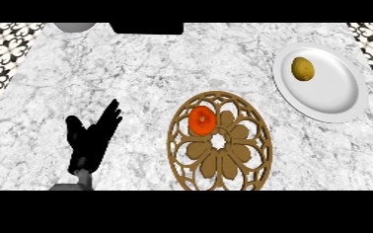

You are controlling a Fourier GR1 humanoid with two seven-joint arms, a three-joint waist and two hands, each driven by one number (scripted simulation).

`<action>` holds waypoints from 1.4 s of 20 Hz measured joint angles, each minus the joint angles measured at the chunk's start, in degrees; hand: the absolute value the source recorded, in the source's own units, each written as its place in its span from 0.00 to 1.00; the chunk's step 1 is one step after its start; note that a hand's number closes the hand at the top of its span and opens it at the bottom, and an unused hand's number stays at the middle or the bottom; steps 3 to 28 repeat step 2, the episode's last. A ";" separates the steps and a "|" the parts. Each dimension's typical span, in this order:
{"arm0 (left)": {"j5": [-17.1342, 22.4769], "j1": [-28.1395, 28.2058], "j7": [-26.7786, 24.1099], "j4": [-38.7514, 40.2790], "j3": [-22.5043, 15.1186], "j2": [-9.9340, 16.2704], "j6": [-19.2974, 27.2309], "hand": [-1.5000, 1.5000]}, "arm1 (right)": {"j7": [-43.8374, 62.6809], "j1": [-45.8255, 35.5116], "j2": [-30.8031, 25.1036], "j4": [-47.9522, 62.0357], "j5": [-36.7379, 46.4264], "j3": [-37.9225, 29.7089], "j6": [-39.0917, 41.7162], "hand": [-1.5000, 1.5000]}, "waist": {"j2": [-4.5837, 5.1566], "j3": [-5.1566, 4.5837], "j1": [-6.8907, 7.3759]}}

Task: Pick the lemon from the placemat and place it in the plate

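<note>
Lemon (303, 68) on plate (339, 96), right of placemat (218, 165), left hand (91, 138) far left

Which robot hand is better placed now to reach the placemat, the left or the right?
Probably left: the left robot hand shows open, left of the placemat; the right one is not in view.

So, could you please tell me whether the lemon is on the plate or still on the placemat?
On the plate: the lemon lies on the white plate, well apart from the brown placemat.
</note>
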 measured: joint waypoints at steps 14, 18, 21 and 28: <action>-0.20 0.10 0.11 -0.26 -0.03 -0.05 0.25 0.50 | -0.34 0.92 -0.52 -0.06 0.13 0.16 -0.08 0.00 | -0.05 0.01 -0.08; -0.20 0.10 0.11 -0.26 -0.03 -0.05 0.25 0.50 | -0.34 0.92 -0.52 -0.06 0.13 0.16 -0.08 0.00 | -0.05 0.01 -0.08; -0.20 0.10 0.11 -0.26 -0.03 -0.05 0.25 0.50 | -0.34 0.92 -0.52 -0.06 0.13 0.16 -0.08 0.00 | -0.05 0.01 -0.08; -0.20 0.10 0.11 -0.26 -0.03 -0.05 0.25 0.50 | -0.34 0.92 -0.52 -0.06 0.13 0.16 -0.08 0.00 | -0.05 0.01 -0.08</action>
